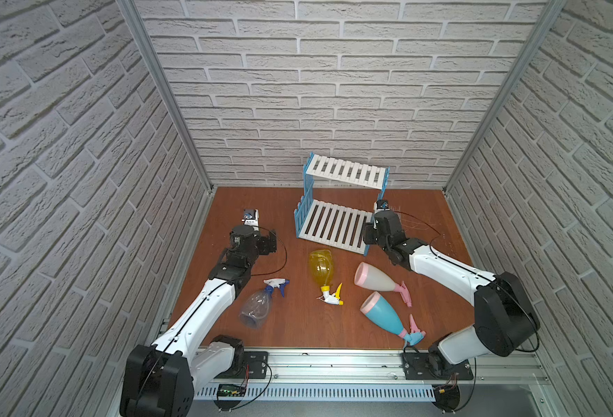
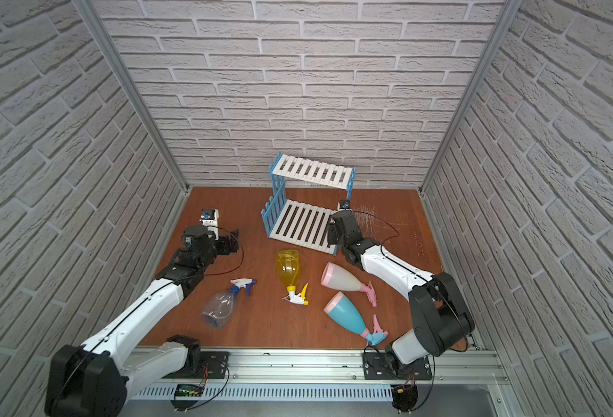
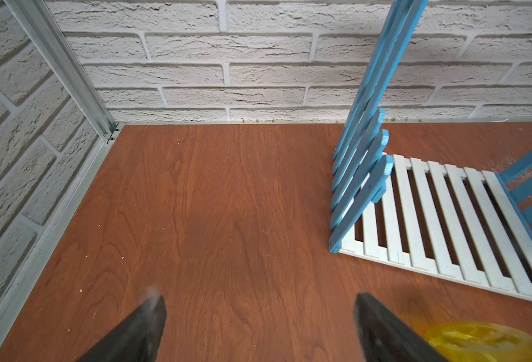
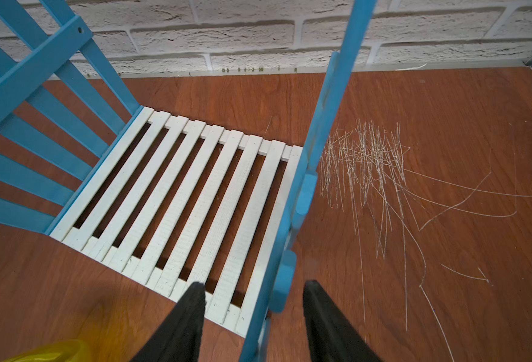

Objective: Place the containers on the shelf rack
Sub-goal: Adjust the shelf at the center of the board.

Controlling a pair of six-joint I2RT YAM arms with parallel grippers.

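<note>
Two-tier rack [image 1: 330, 224] upright on the table [image 1: 261, 216]. Four spray bottles lie on their sides on the table in front of the rack:
- the yellow bottle [image 1: 320, 265] is nearest its front edge
- the cream bottle [image 1: 375, 278] is just right of the yellow one
- the blue bottle [image 1: 384, 312] is farther from the rack than the cream one
- the clear bottle [image 1: 256, 307] is well out toward the left

Right gripper [image 4: 255, 283] at the rack's right front corner, jaws apart and straddling the blue side frame [image 4: 305, 188]. Clear space shows on the shelf side. Left gripper [image 3: 258, 301] released, jaws spread wide over the table left of the rack.
</note>
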